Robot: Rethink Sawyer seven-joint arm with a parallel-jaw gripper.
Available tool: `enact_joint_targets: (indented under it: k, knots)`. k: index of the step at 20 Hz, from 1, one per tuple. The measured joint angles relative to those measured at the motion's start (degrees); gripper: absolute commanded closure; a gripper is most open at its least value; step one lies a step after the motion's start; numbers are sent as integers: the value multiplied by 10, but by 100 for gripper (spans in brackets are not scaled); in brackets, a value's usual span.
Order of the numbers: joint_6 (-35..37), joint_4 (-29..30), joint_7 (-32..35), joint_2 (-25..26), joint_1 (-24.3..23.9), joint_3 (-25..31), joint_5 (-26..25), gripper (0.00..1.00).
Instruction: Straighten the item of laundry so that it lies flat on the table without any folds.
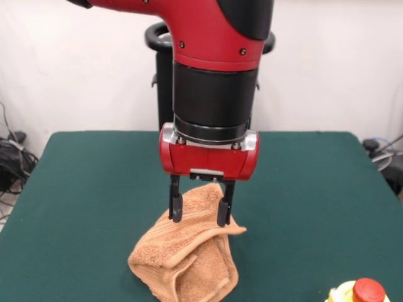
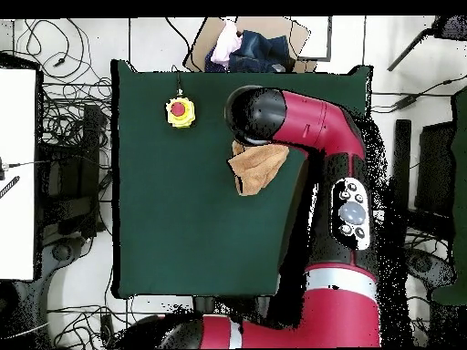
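Observation:
The item of laundry [image 1: 189,251], an orange-tan terry towel, sits bunched and folded over itself in a heap on the green table [image 1: 75,189]. Its top lies well below the fingers of my gripper [image 1: 199,209], which hangs straight down over it. The black fingers [image 1: 175,206] stand wide apart above the towel's peak, open. One corner of the towel sticks out to the right. From overhead, the towel [image 2: 258,168] pokes out from under the arm's wrist on the table [image 2: 173,228], and the gripper itself is hidden.
A yellow box with a red button [image 1: 360,292] stands at the table's near right corner in the front view, also seen from overhead as the yellow box [image 2: 181,111]. A cardboard box of clothes [image 2: 251,46] lies beyond the table edge. Cables lie beside the table.

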Motion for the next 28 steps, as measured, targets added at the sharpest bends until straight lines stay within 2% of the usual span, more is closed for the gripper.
enact_joint_targets:
  k: [13,28]
  knots:
    - [-4,0,0,19,6,-1,0,0]
    - [-60,0,0,47,28,-4,0,0]
